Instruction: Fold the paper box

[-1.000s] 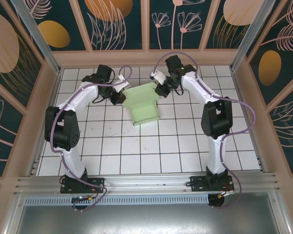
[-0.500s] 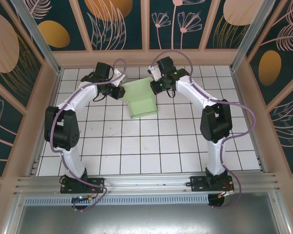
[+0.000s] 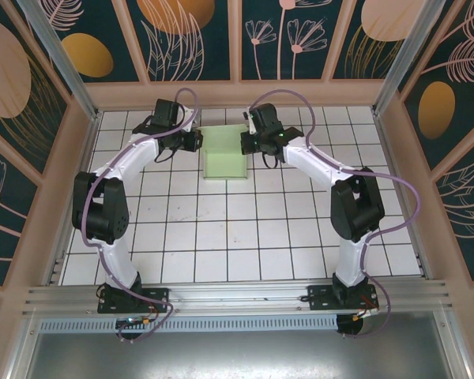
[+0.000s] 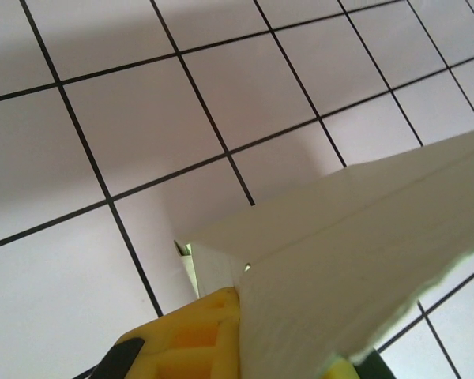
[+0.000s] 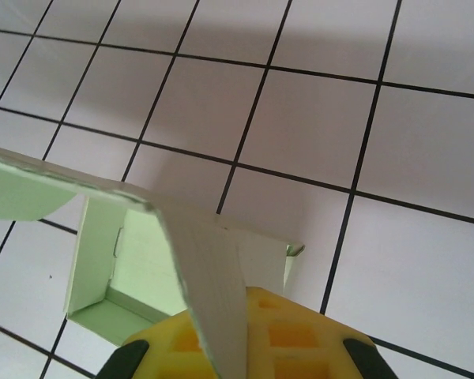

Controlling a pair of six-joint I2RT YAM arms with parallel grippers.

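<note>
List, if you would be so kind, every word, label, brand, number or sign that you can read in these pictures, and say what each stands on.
None: no word, number, label or sign can be read anywhere.
The paper box is plain mint-green card, unprinted in the top and both wrist views.
The tiled table bears grid lines alone.
The wall panels carry plant drawings, no lettering.
</note>
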